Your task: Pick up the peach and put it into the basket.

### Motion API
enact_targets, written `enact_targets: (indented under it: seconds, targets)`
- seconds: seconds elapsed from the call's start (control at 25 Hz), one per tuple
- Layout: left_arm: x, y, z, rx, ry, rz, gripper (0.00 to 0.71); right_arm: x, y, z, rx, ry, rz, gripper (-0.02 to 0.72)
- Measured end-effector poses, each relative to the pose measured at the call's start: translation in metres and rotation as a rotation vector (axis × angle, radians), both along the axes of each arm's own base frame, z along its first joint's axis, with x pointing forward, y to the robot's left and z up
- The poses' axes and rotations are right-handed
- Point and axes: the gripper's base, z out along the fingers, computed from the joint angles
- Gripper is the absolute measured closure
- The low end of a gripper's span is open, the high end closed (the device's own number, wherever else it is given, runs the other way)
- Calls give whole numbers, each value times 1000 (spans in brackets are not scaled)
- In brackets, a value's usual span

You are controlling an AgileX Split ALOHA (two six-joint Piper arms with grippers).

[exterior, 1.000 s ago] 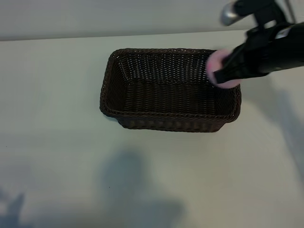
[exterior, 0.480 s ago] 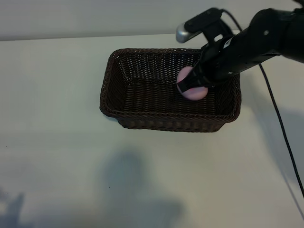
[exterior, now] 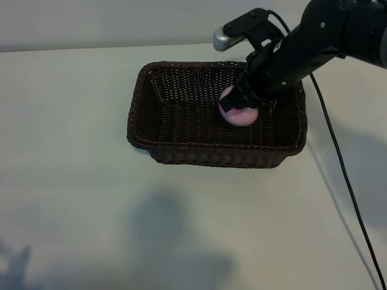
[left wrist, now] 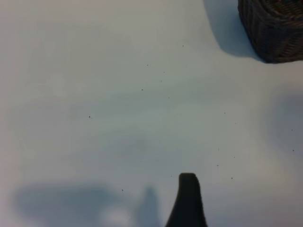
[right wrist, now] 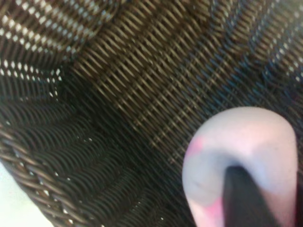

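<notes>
The pink peach (exterior: 240,113) hangs low inside the dark-brown woven basket (exterior: 205,150), towards its right end, close above the floor. My right gripper (exterior: 237,104) reaches down over the far rim and is opening on the peach's top. In the right wrist view the peach (right wrist: 246,146) fills the near corner over the basket's weave (right wrist: 118,94), with one dark finger (right wrist: 241,198) lying against it. Of my left gripper only one fingertip (left wrist: 188,184) shows; it hovers open over bare table, well away from the basket's corner (left wrist: 274,28).
The basket stands mid-table on a pale tabletop (exterior: 72,199). A black cable (exterior: 338,169) trails from the right arm over the table's right side. Arm shadows lie across the near table. Nothing else is in the basket.
The right arm swung in from the basket's right end, carried the peach leftwards over the rim and lowered it inside the basket. The left gripper has not moved.
</notes>
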Motion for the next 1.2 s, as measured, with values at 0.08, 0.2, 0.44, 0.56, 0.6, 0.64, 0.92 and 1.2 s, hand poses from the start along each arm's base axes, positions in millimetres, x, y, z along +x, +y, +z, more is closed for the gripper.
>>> enact_targets:
  seconds: [0.08, 0.2, 0.44, 0.56, 0.6, 0.64, 0.92, 1.2]
  targets:
    - [0, 0, 0, 0, 0, 0, 120, -1, 0, 1, 0, 11, 4, 324]
    - [0, 0, 0, 0, 0, 0, 120, -2, 0, 1, -3, 24, 9, 161]
    - [0, 0, 0, 0, 0, 0, 120, -3, 0, 10, 8, 2, 4, 95]
    - [0, 0, 0, 0, 0, 0, 121, -1, -3, 34, 25, -52, -16, 107]
    - [0, 0, 0, 0, 0, 0, 121, 1, -7, 44, 36, -68, -34, 109]
    - [0, 0, 0, 0, 0, 0, 121, 3, -12, 53, 44, -80, -53, 110]
    - [0, 0, 0, 0, 0, 0, 121, 23, -81, 76, -25, -63, -186, 112]
    - [0, 0, 0, 0, 0, 0, 121, 28, -192, 72, -100, -8, -444, 112]
